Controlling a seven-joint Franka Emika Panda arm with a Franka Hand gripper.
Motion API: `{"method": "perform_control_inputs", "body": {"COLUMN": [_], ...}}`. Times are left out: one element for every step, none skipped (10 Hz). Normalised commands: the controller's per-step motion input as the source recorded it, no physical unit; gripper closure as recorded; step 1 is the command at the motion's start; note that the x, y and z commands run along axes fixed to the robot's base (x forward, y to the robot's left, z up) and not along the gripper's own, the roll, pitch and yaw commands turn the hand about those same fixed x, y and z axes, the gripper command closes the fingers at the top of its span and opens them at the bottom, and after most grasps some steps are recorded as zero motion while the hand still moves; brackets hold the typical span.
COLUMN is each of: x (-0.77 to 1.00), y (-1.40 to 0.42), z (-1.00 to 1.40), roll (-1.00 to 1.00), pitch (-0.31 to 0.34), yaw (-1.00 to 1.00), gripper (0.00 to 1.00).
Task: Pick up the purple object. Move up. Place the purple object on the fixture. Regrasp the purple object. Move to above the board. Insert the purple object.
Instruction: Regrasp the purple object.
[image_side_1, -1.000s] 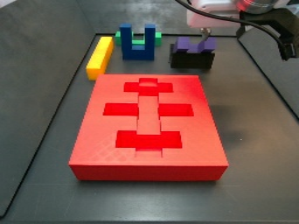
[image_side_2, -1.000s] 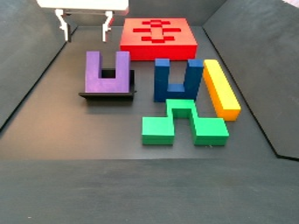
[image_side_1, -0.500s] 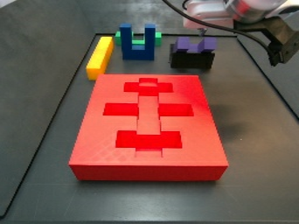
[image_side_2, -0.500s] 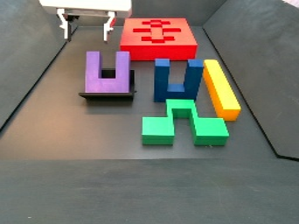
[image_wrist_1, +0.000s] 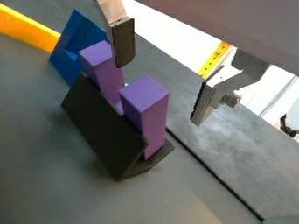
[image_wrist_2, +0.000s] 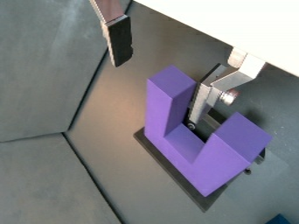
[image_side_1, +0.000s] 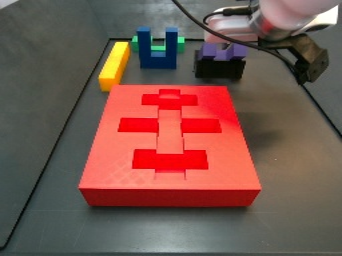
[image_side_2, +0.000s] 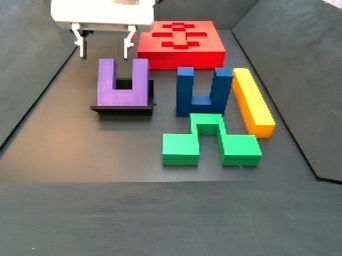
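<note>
Gripper (image_side_1: 230, 40) fingers hidden behind the arm in a side view; in a wrist view the purple object (image_wrist_2: 198, 131) hides little of either finger (image_wrist_2: 214, 93), and the fixture (image_wrist_2: 152, 144) beneath barely shows

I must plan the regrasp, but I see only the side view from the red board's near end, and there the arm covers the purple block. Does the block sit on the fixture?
Observer: Yes. In a side view the purple object stands on the fixture, both prongs pointing up.
Operator: Is the claw shut on it?
Observer: No. The claw is open above the block's far side and holds nothing.
Operator: What stands nearest to the block?
Observer: A blue U-shaped block, apart from it, with its prongs up too.
</note>
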Motion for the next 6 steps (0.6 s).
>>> {"method": "perform_control_inputs", "body": {"x": [-0.03,-0.01,0.00,0.00,0.00,0.02], "y": [0.02,0.04,0.07,0.06,0.04,0.05], "z": [-0.19,-0.21,-0.24,-0.22,-0.19,-0.21], "roll": [0.05,0.04,0.10,0.13,0.13,0.17], "pitch": [0.000,0.000,0.000,0.000,0.000,0.000], "yaw": [0.01,0.03,0.06,0.05,0.03,0.04], "gripper": [0.00,0.00,0.00,0.00,0.00,0.00]}}
